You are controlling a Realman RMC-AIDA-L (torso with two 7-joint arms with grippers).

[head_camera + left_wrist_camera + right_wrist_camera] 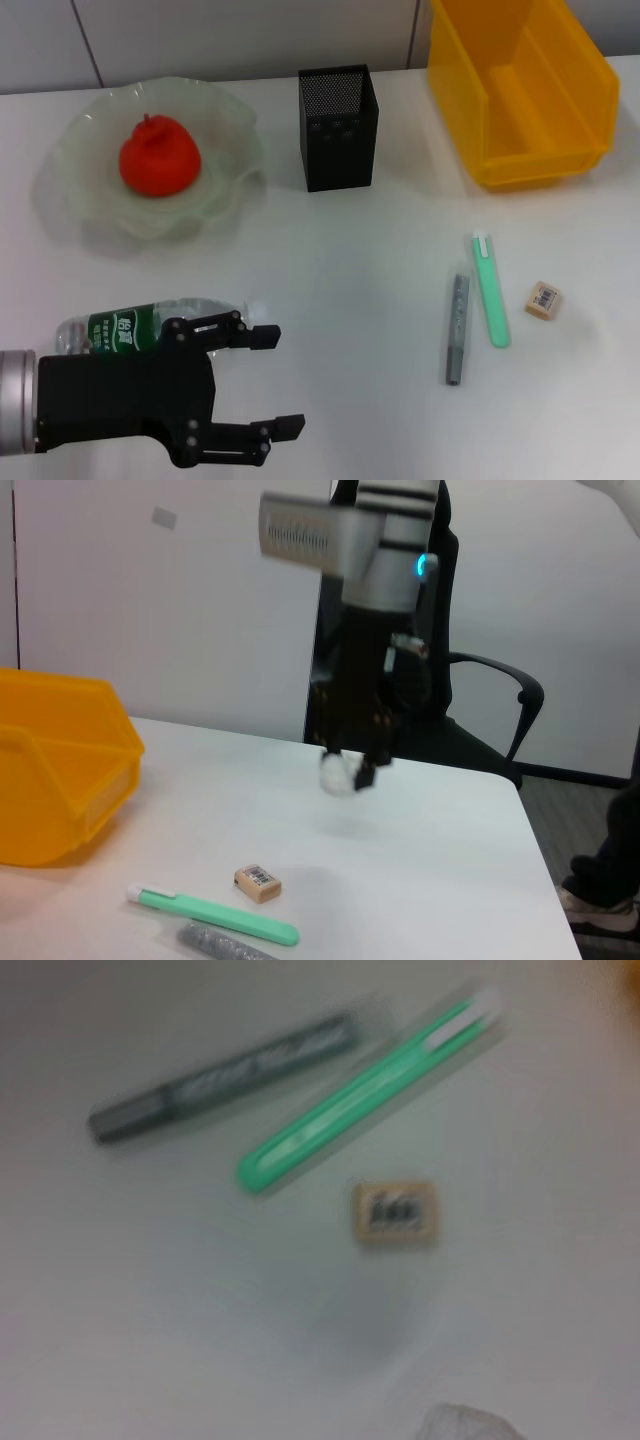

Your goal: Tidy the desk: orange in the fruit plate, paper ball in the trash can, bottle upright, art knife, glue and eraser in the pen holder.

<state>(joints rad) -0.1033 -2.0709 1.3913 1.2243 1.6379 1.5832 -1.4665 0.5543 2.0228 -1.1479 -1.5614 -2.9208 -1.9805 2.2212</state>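
While my right tool [345, 770] hangs above the right side of the table [330, 300] with the paper ball [336, 772] pinched between its fingers, the step in hand, as I judge it, is to carry that ball to the trash can [520, 100]; to do it well I should keep the pinch firm, travel high enough to pass over the bin's wall, and let go only once the ball is well inside the yellow opening, not above its rim; the ball is light and could bounce or roll out from a careless drop. My left tool [235, 385] sits low at the near left with its fingers spread, just beside the bottle [150, 325], which lies on its side and is not yet upright; the orange [160, 160] already rests in the fruit plate [80, 215]. Left of my right tool, off its way to the bin, lie the eraser [543, 299], a green stick [490, 290] and a grey pen-like thing [456, 325], flat on the table; they are low, so I expect no trouble if I stay high; the pen holder [338, 125] stands left of the bin, well apart from my path.
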